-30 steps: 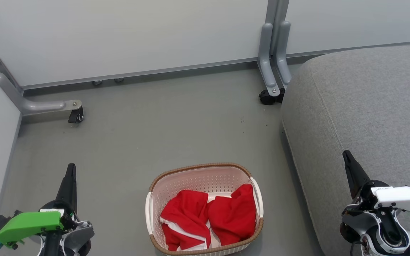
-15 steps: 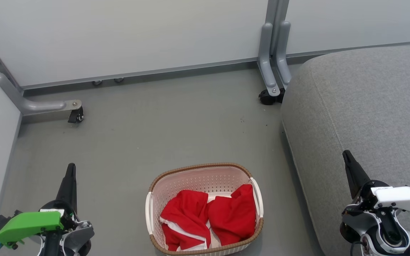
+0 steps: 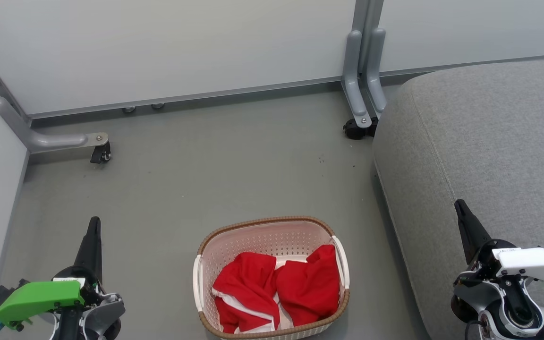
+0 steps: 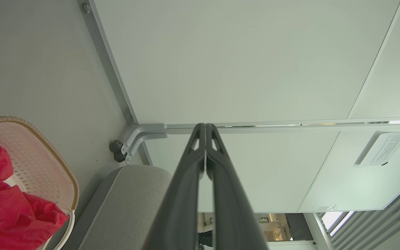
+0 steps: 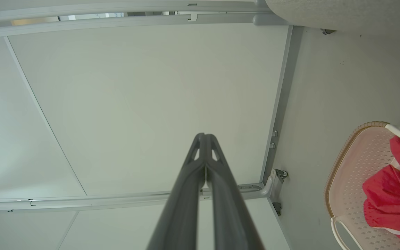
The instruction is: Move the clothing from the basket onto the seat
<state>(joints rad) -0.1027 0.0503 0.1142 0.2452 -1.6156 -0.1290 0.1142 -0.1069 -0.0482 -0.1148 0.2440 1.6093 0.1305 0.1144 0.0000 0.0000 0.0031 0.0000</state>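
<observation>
Our left gripper (image 3: 94, 222) and right gripper (image 3: 459, 204) are both closed and empty; the basket (image 3: 253, 241) holding the clothing (image 3: 276, 288) sits between them, the seat (image 3: 489, 141) beside the right one.

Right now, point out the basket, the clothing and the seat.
basket (image 3: 272, 219), head view, far brown rim.
clothing (image 3: 310, 283), head view, middle of the red fabric.
seat (image 3: 489, 141), head view, bare grey top.

Grey floor (image 3: 234, 165); white partition panels (image 3: 182, 42); castered feet (image 3: 100, 153)
</observation>
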